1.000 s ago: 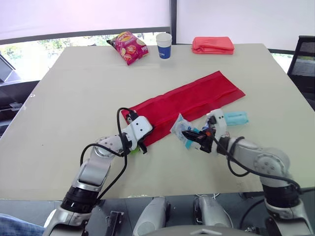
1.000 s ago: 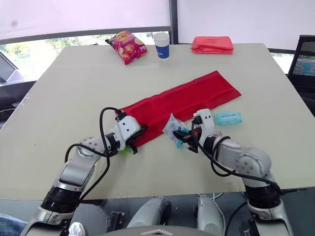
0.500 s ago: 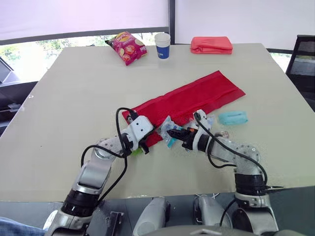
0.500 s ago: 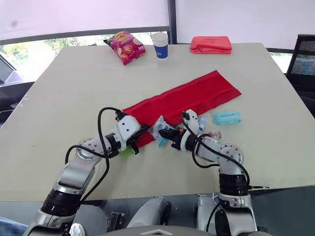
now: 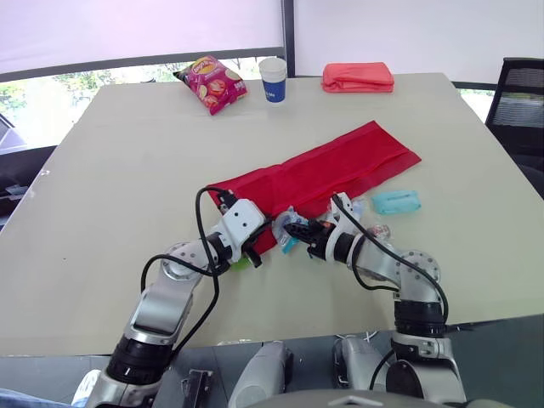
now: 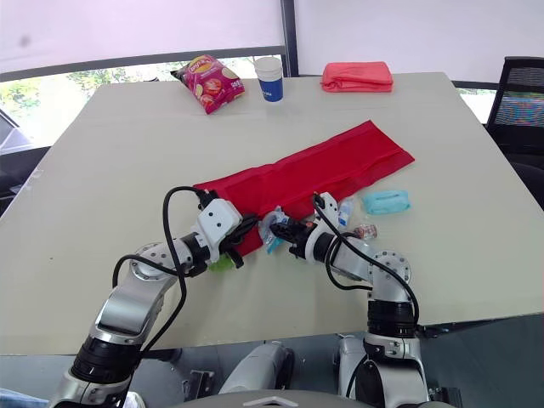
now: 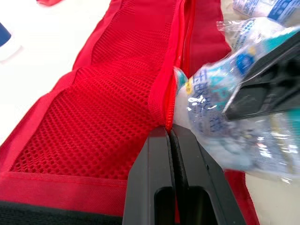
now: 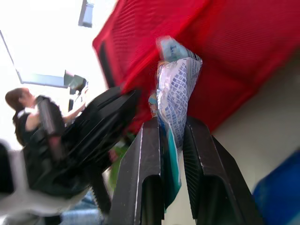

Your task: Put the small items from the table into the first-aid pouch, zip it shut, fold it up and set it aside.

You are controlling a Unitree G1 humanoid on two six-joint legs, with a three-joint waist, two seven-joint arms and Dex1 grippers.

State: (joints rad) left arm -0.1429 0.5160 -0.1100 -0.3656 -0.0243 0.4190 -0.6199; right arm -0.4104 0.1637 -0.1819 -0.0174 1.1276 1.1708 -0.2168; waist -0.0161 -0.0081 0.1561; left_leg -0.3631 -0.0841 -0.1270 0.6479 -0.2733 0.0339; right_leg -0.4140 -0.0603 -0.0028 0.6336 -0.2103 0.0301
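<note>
Nearest in, at the table's [image 5: 102, 170] 6 o'clock side, the left gripper [image 7: 169, 133] was pinched tight on the pouch [image 5: 340, 166], its fingers closed on the red edge right by the zip. Just at its 3 o'clock came the right gripper [image 8: 171, 123], clamped on a crinkly packet [image 8: 176, 79] and holding it against the pouch's near end, touching the red fabric beside the zip line. Whether the packet's tip had gone inside could not be told. A green thing [image 5: 240, 263] peeked out under the left gripper, too hidden to name.

So the job looked early: one item at the mouth, and nothing to be seen behind the mesh. Further out, at 3 o'clock of the grippers, a teal pack [image 5: 397, 201], a vial [image 5: 355, 206] and some small pieces [image 5: 378, 231] lay loose on the table, just beside the pouch and waiting. The pouch itself ran flat and unfolded from centre toward 1 o'clock, zip open. Loading, zipping, folding and setting aside all seemed yet to do.

Far off at 12 o'clock sat a chip bag [image 5: 210, 82], a cup [image 5: 273, 80] and a folded red bundle [image 5: 357, 76], well apart from the work.
</note>
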